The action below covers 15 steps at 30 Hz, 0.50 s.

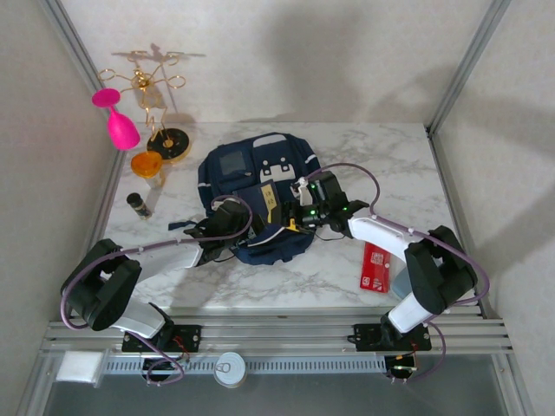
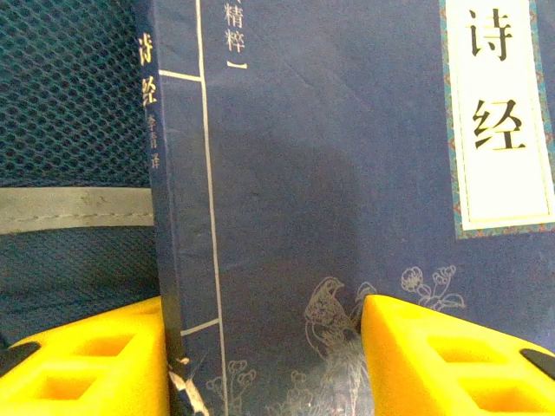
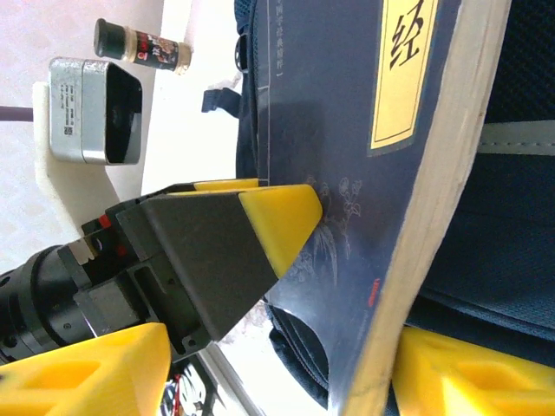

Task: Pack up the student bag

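The student bag [image 1: 251, 165] lies flat in the middle of the marble bench [image 1: 390, 165], and both arms reach in to its near end. A blue book [image 2: 329, 217] with a pale label and a bird drawn on its cover is at that end of the bag. Blue mesh and a grey stripe of the bag show just beside its spine. The left jaws stand apart and do not squeeze the book. One yellow finger [image 2: 87, 364] sits just beside the spine and the other [image 2: 451, 355] is in front of the cover. The right jaws are wide apart too, around the book's lower corner. One yellow finger [image 3: 468, 373] touches the page edge and the other [image 3: 87, 373] is clear of the book. To the left of the bag stand a dark spice bottle [image 1: 139, 204] and a jar with an orange lid [image 1: 147, 165]. Farther back are a pink cup [image 1: 117, 117] and a gold wire stand [image 1: 156, 82]. To the right, a red packet [image 1: 375, 267] lies flat beside the right arm [image 1: 381, 232].
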Motion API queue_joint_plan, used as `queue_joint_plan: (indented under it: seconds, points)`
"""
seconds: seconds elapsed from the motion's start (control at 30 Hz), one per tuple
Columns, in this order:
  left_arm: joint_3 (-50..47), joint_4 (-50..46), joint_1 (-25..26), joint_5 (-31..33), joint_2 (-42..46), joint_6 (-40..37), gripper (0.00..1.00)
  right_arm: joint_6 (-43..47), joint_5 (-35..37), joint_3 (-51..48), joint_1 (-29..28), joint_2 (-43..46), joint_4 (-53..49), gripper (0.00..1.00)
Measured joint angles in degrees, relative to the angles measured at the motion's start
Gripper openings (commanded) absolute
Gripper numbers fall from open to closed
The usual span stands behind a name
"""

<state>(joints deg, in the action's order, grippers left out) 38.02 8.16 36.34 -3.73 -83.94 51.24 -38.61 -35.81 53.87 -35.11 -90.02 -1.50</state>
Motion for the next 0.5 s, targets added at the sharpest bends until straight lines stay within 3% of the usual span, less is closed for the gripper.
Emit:
queue_joint_plan:
  seconds: [0.23, 0.5]
  points:
    - [0.00, 0.22, 0.04, -1.25, 0.00, -0.26, 0.51, 0.48, 2.67, 0.02, 0.11, -2.47, -1.46, 0.50]
    - [1.44, -1.22, 0.46, -2.38, 0.17, -2.86, 0.59, 1.84, 5.77, -0.33, 1.44, -1.55, -3.06, 0.08]
